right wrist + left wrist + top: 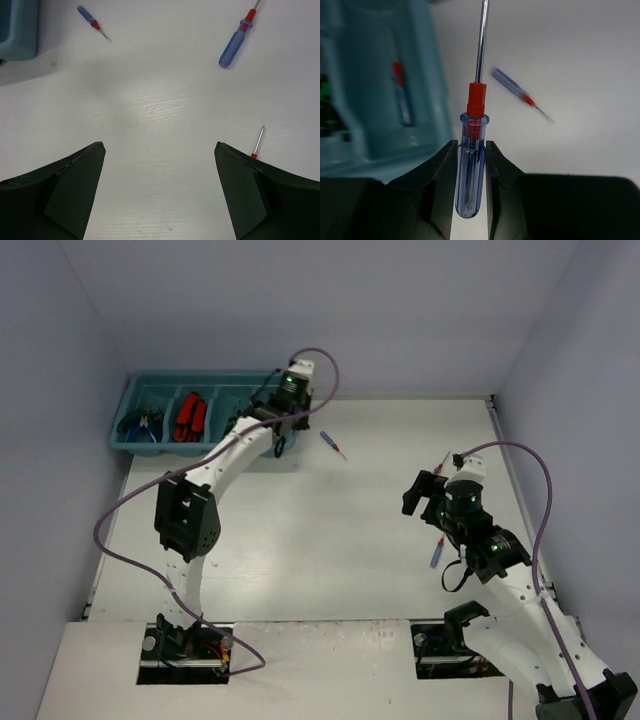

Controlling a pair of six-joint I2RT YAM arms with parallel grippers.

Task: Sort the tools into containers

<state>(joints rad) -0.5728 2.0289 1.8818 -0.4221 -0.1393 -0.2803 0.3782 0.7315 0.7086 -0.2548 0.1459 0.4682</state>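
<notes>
Blue clear-handled, red-collared screwdriver (471, 165) clamped in the left jaws.
Its shaft points straight out from them, beside the teal plastic tray (427, 100); right jaws stand apart over the white, grey-walled counter (160, 100).

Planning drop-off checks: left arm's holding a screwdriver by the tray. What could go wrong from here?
1. The left fingers grip the held screwdriver by its handle, with the shaft sticking far out; it could pivot or snag the tray wall.
2. A small screwdriver lies partly hidden under the right finger; coming down there might pin or flick it.
</notes>
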